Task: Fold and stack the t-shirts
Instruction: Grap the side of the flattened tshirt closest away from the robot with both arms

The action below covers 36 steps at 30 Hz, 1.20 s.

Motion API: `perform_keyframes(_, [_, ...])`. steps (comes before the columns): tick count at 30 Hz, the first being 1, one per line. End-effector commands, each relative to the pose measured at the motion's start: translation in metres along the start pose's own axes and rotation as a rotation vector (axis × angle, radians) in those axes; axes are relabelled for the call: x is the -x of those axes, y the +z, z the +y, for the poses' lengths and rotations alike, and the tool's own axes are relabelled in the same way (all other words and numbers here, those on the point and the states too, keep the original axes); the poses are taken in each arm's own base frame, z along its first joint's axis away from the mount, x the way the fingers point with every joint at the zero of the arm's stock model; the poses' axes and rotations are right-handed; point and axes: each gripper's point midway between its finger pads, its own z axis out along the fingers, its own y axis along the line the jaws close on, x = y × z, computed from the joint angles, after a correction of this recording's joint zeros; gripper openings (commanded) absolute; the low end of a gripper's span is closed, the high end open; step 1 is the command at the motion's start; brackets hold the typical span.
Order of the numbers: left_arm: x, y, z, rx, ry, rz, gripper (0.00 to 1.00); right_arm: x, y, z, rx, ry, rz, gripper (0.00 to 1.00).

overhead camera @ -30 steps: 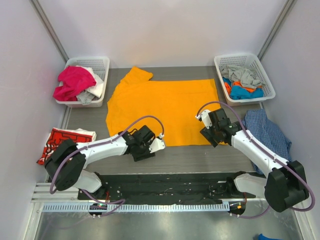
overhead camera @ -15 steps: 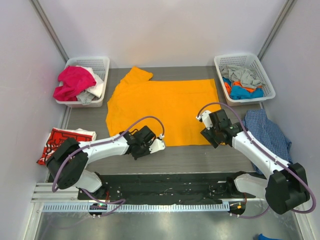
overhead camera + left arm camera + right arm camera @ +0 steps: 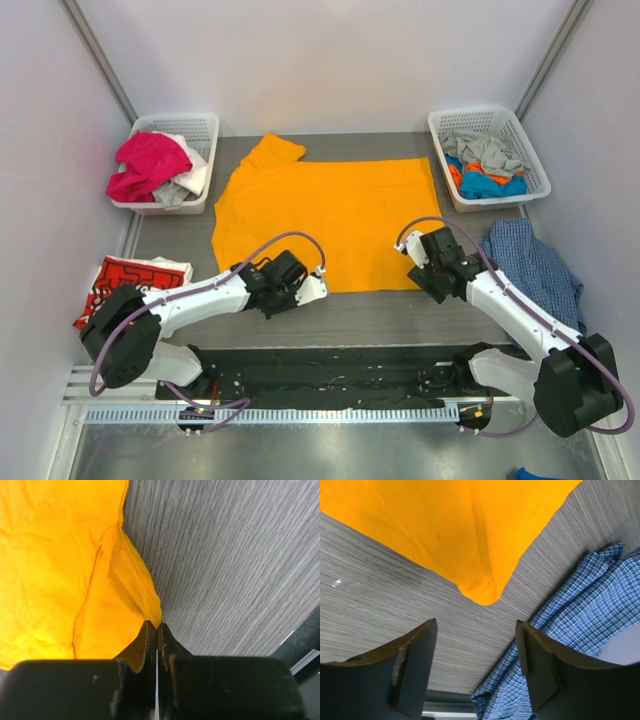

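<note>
Orange-yellow t-shirt (image 3: pixel 325 215) lies spread flat; red printed t-shirt (image 3: pixel 128 277) bunched far left.

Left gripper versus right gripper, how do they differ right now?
The left gripper is shut, the right gripper open. The left's fingers pinch a near corner of the orange t-shirt; the right's hold nothing, the other corner lying just ahead. Both sit at the shirt's near edge.

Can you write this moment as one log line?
left jaws: shut on corner of plain orange-yellow cloth t-shirt | right jaws: open, short of other corner
</note>
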Motion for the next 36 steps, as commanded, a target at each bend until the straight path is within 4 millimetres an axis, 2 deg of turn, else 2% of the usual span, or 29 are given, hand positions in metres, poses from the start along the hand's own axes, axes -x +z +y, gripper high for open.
perform_keyframes(1, [0.001, -0.009, 0.004, 0.024, -0.004, -0.019, 0.0, -0.015, -0.001, -0.009, -0.053, -0.078, 0.046, 0.67])
perform_keyframes(6, [-0.003, -0.009, 0.004, 0.036, 0.005, -0.014, 0.0, -0.024, 0.008, -0.002, -0.013, -0.111, 0.08, 0.6])
perform_keyframes(12, [-0.007, -0.012, 0.006, 0.05, 0.015, -0.015, 0.0, -0.031, 0.018, 0.001, 0.008, -0.129, 0.116, 0.59])
perform_keyframes(25, [-0.008, -0.011, 0.006, 0.052, 0.025, -0.009, 0.0, -0.021, 0.037, -0.004, 0.121, -0.07, 0.09, 0.58])
perform_keyframes(36, [-0.007, -0.011, 0.009, 0.057, 0.026, 0.007, 0.0, -0.009, 0.051, -0.005, 0.197, -0.056, 0.071, 0.53])
